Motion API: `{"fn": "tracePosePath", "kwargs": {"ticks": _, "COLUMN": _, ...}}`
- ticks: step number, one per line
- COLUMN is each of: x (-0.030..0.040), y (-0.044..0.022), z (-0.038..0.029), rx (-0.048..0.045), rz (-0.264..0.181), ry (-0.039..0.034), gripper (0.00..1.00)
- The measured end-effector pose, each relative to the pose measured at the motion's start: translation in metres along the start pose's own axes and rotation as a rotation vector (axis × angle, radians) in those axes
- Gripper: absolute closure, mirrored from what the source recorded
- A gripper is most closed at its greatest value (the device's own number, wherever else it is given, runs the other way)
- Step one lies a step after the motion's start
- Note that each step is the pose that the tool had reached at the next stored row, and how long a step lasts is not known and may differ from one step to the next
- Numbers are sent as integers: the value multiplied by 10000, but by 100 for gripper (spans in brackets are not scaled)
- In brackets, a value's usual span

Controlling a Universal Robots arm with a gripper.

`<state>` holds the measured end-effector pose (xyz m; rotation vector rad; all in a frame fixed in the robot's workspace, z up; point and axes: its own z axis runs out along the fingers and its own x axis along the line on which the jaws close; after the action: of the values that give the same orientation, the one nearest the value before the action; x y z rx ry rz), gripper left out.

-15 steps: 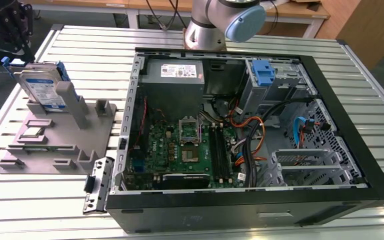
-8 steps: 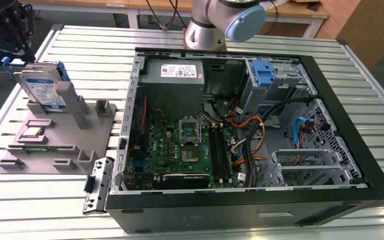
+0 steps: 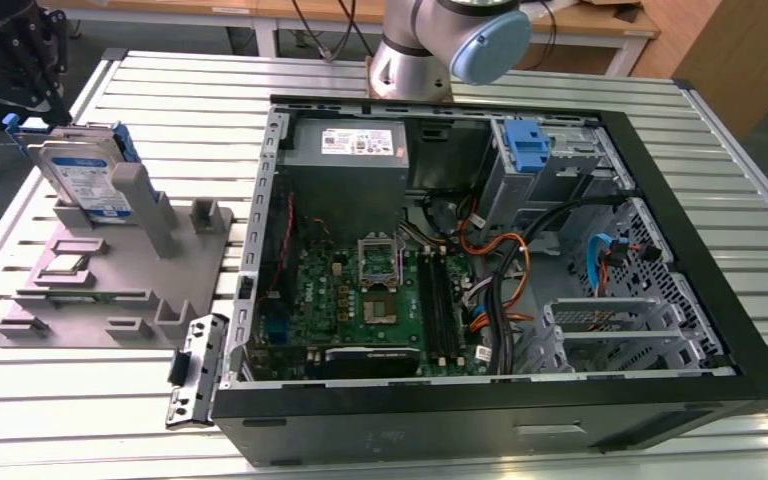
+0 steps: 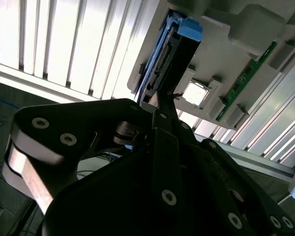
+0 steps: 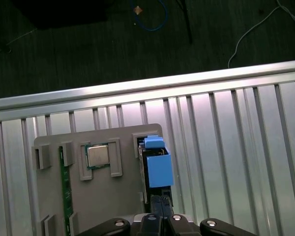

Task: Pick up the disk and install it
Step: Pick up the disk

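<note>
One disk upright in grey holder on table, exterior view's left. Gripper at its top edge; open or clamped, cannot tell. Likely rigid, heavyish, slick metal, shock-sensitive: pinch flat faces, not blue rails.

silver disk, blue rails, upright in holder

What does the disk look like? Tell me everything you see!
The disk is a flat silver metal box with a blue-and-white label and blue plastic rails. It stands on edge, slightly tilted, in a slot of the grey stand, at the exterior view's left. The gripper is right by its end; contact is unclear.
</note>
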<state>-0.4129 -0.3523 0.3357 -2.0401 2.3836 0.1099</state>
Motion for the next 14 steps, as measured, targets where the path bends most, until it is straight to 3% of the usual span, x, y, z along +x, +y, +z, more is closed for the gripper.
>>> {"fn": "tracePosePath", "kwargs": {"ticks": 14, "x": 1, "y": -9, "z": 38, "rx": -1, "rz": 0, "ry": 1, "gripper": 89}}
